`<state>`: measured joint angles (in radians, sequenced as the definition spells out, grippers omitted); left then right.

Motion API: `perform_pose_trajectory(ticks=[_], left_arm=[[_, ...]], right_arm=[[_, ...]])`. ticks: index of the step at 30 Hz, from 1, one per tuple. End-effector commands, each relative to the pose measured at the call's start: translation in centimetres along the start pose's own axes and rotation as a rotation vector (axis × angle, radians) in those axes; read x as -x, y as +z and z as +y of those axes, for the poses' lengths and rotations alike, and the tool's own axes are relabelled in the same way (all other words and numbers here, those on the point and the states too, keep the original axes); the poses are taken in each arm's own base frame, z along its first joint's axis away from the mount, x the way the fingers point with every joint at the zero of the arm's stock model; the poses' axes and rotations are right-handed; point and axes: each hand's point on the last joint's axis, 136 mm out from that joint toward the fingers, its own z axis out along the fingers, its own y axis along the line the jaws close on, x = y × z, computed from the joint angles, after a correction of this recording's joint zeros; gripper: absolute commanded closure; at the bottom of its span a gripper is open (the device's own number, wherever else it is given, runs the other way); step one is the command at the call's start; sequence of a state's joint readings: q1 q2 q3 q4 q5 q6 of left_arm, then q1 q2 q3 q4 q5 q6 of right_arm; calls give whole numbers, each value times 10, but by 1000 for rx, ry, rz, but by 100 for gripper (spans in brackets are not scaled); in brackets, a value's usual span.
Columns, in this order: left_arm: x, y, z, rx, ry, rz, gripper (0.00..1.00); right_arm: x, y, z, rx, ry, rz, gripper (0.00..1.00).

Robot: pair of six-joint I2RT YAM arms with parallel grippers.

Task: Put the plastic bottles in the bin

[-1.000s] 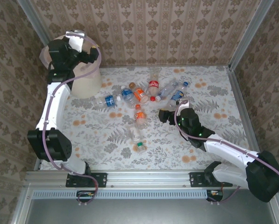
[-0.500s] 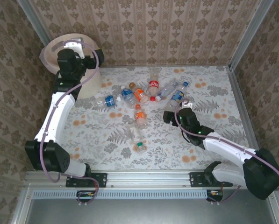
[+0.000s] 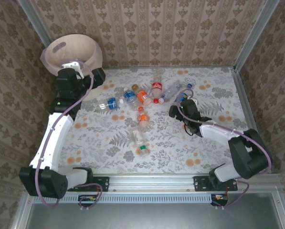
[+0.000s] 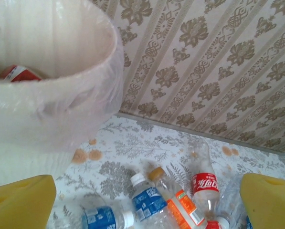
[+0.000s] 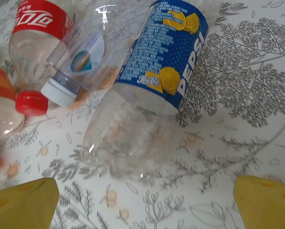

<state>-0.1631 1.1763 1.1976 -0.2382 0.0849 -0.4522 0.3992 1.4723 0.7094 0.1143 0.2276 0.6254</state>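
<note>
Upper left of top view: bin (image 3: 80,47), red-label bottle (image 4: 18,73) inside. Just beside bin: left gripper (image 4: 144,202), fingers wide apart, empty. Frame centre: plastic bottles (image 3: 141,98) scattered on table (image 3: 218,143). Centre right: right gripper (image 5: 144,200), fingers spread, nothing held, near lying Pepsi bottle (image 5: 173,52).

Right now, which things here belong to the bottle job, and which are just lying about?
Job: bin; Pepsi bottle; red-label bottle; blue-label bottle; green-cap bottle.
Not job: floral table cover; patterned walls; front rail.
</note>
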Motion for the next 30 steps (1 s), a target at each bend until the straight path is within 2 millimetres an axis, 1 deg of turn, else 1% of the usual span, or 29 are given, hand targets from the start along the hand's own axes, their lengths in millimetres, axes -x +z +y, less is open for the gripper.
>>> perform_pose_trajectory(ticks=[1, 4, 9, 12, 16, 20, 24, 30], left_arm=[[-12, -14, 20, 81, -46, 12, 0], [-23, -25, 38, 127, -83, 24, 0], [-29, -41, 63, 175, -150, 8, 0], [-27, -46, 67, 175, -164, -3, 0], [-30, -40, 63, 144, -160, 27, 0], [-36, -32, 59, 109, -156, 61, 0], [-38, -29, 57, 93, -151, 69, 0], [-44, -22, 54, 64, -166, 106, 0]], right_arm=[[13, 12, 17, 24, 17, 3, 5], [14, 26, 9, -73, 54, 38, 5], [8, 44, 12, -111, 69, 91, 6], [5, 53, 12, -122, 60, 106, 6], [-1, 63, 12, -140, 41, 142, 9], [-4, 65, 6, -170, 39, 138, 18], [-5, 62, 0, -177, 12, 122, 27], [1, 49, -3, -135, -1, 65, 39]])
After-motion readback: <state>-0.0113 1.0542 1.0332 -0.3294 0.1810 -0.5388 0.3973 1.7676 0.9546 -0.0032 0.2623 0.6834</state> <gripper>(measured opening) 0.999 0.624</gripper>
